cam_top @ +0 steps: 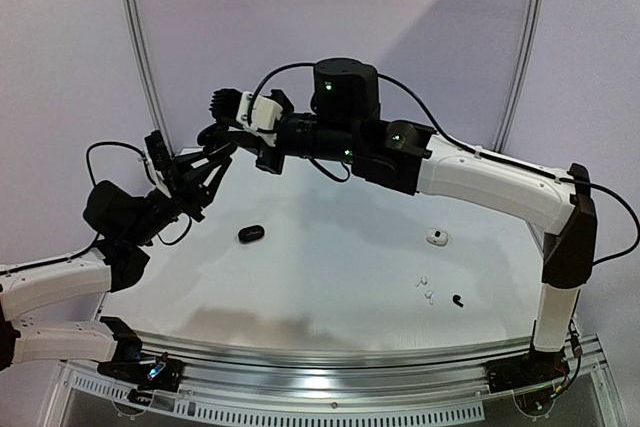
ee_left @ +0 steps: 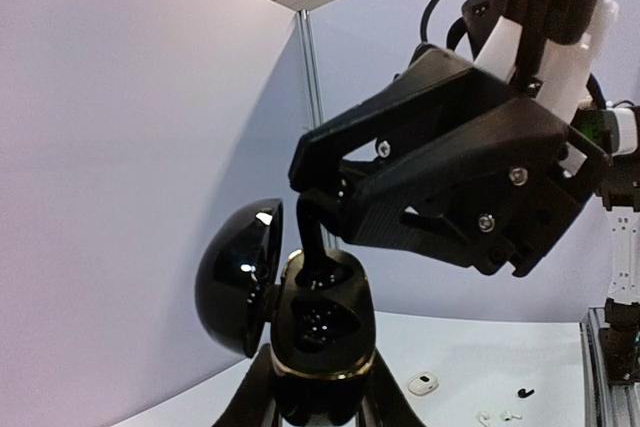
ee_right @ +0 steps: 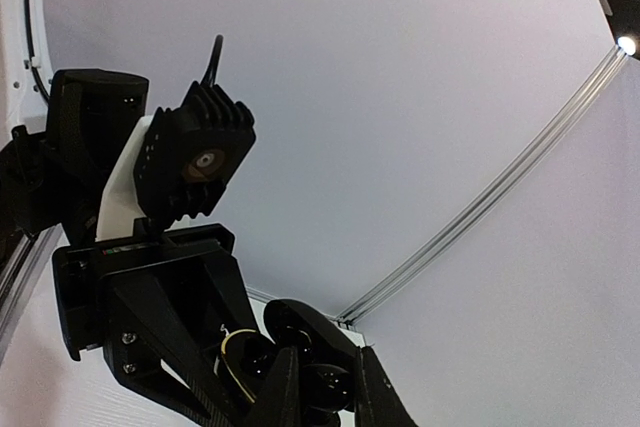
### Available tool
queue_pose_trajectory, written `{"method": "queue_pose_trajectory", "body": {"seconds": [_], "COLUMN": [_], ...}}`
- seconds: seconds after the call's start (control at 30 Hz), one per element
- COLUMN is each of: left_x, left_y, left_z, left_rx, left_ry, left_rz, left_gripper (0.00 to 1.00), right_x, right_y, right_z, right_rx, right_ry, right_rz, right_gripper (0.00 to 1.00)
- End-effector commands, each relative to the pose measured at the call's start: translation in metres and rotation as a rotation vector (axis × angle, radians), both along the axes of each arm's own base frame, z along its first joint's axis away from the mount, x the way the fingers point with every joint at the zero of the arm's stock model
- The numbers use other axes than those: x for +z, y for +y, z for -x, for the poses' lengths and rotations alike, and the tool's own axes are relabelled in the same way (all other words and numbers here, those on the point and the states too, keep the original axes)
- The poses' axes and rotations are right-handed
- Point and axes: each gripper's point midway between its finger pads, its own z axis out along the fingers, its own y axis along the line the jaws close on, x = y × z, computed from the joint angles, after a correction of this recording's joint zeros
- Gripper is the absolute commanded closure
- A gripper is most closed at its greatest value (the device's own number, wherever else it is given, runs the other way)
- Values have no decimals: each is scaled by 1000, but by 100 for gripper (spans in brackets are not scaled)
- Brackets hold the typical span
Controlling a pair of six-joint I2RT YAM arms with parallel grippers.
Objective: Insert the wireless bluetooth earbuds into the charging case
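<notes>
Our left arm (cam_top: 50, 287) bends up and inward, the left gripper (ee_left: 320, 392) clamped on the open black charging case (ee_left: 320, 322) held high. Our right arm (cam_top: 490, 182) stretches far across to the left, the right gripper (ee_left: 318, 205) pinched nearly closed, holding an earbud that dips into that case.

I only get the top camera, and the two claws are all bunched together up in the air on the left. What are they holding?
Observer: The left wrist camera shows the left gripper clamped on a black charging case, held up off the table.
Kid: Is it open?
Observer: Yes, its lid is swung right back to one side.
Kid: And the other claw?
Observer: The right gripper pinches what looks like a black earbud, whose lower end dips into the case's well.
</notes>
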Motion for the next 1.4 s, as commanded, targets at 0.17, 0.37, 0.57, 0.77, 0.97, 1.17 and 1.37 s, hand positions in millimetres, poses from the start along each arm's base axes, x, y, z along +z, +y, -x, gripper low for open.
{"method": "queue_pose_trajectory", "body": {"seconds": [0.17, 0.37, 0.57, 0.77, 0.97, 1.17, 1.37], "left_x": [19, 23, 28, 29, 28, 27, 28], "left_y": [4, 9, 11, 13, 12, 12, 12], "left_z": [3, 1, 4, 4, 5, 6, 6], "left_rx": [26, 81, 86, 90, 85, 75, 77], "left_ry": [-61, -105, -129, -130, -128, -125, -126], "left_rz": [41, 53, 67, 76, 74, 74, 75], "left_gripper": [100, 100, 100, 100, 100, 100, 100], "right_x": [-21, -25, -36, -41, -40, -40, -42], "right_y": [4, 10, 14, 14, 15, 16, 15], "right_z": [-19, -28, -34, -40, -41, -41, -41], "right_rx": [-98, -155, -189, -223, -222, -222, -224], "right_ry": [-19, -15, -21, -28, -33, -32, -29], "right_rz": [66, 45, 70, 81, 76, 78, 85], "right_gripper": [100, 100, 100, 96, 87, 88, 87]}}
